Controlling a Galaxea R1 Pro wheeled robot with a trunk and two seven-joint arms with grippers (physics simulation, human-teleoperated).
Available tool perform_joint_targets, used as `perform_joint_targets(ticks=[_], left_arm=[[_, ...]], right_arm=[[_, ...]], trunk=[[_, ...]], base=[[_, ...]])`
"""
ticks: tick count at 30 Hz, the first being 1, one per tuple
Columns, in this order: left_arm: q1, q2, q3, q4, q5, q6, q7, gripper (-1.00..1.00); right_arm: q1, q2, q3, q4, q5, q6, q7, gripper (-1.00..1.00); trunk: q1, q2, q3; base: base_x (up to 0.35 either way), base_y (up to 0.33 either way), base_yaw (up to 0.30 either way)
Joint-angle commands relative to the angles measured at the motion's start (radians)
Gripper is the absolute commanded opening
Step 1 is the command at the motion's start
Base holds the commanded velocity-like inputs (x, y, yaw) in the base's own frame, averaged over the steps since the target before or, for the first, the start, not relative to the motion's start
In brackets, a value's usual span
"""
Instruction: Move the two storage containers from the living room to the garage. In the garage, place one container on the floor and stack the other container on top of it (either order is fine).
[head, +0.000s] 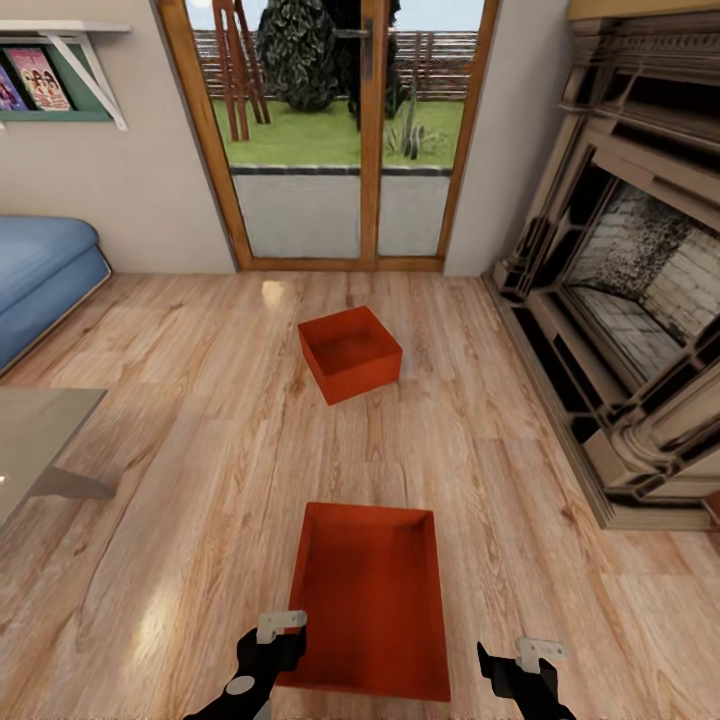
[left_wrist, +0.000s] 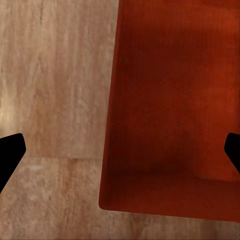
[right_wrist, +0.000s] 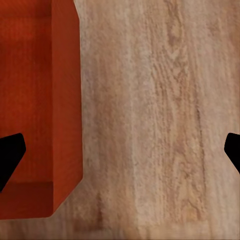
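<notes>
Two orange-red storage containers sit open-topped on the living room's light wood plank floor (head: 180, 480). The near container (head: 370, 600) lies just ahead of me; the far container (head: 350, 352) rests closer to the glass doors. My left gripper (head: 272, 640) hovers over the near container's left wall, open, with the container (left_wrist: 170, 115) under it and its fingertips (left_wrist: 10, 155) spread wide. My right gripper (head: 520, 665) is open over bare floor to the right of that container (right_wrist: 35, 100), apart from it. Both boxes look empty.
A brick fireplace (head: 620, 300) with a stepped surround runs along the right. Wood-framed glass doors (head: 340, 130) stand at the back. A blue sofa (head: 40, 270) and a glass-topped table (head: 40, 430) are on the left, under a wall shelf (head: 60, 60).
</notes>
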Motion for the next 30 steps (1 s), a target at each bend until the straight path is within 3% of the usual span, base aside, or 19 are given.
perform_joint_targets(ticks=[1,12,18,25,30], left_arm=[[-0.001,0.0,0.001,0.001,-0.003,-0.003,0.004,1.0],[-0.001,-0.001,0.001,0.001,-0.003,-0.003,0.004,1.0],[-0.001,0.0,0.001,0.0,-0.003,-0.003,0.004,1.0],[-0.001,0.0,0.003,-0.001,-0.002,-0.003,0.006,1.0],[-0.001,0.001,0.004,-0.002,-0.002,-0.003,0.008,1.0]], right_arm=[[0.0,0.0,0.0,0.001,-0.007,-0.003,0.002,1.0],[0.0,0.0,0.004,-0.013,0.003,-0.002,0.002,1.0],[0.0,0.001,0.011,-0.065,0.013,0.003,0.004,1.0],[-0.021,0.01,0.096,-0.106,0.033,0.01,-0.015,1.0],[-0.067,0.013,0.112,-0.109,0.03,0.013,-0.123,1.0]], trunk=[[0.0,0.0,-0.002],[0.0,0.0,-0.02],[0.0,0.0,-0.03],[0.0,0.0,-0.041],[0.0,0.0,-0.049]], base=[[0.0,0.0,0.0],[0.0,0.0,0.0],[0.0,0.0,0.0],[0.0,0.0,0.002],[0.0,0.0,0.063]])
